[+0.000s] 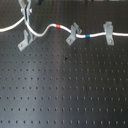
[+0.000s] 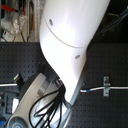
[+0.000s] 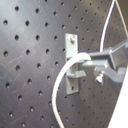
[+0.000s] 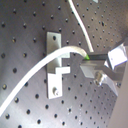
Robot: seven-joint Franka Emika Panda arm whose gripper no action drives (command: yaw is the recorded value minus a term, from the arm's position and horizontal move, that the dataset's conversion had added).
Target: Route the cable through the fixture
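Note:
In the first exterior view the white cable (image 1: pixel 47 28) runs from the left edge up to my gripper (image 1: pixel 26 15). It then dips past the fixture (image 1: pixel 24 41), a grey clip with two long tilted prongs. The gripper is just above the fixture and shut on the cable. The red band (image 1: pixel 58 25) lies right of the fixture, the blue band (image 1: pixel 87 36) further right. In both wrist views the cable (image 3: pixel 64 75) (image 4: pixel 42 70) arcs over the fixture (image 3: pixel 73 47) (image 4: pixel 52 42) from the fingertips (image 3: pixel 102 56) (image 4: pixel 102 59). I cannot tell whether it sits between the prongs.
A narrower slanted grey clip (image 1: pixel 74 33) and a squat upright grey clip (image 1: pixel 107 31) hold the cable further right on the black perforated board (image 1: pixel 65 90). In the second exterior view the white arm (image 2: pixel 70 45) hides most of the scene; the squat clip (image 2: pixel 105 86) and blue band (image 2: pixel 86 92) show.

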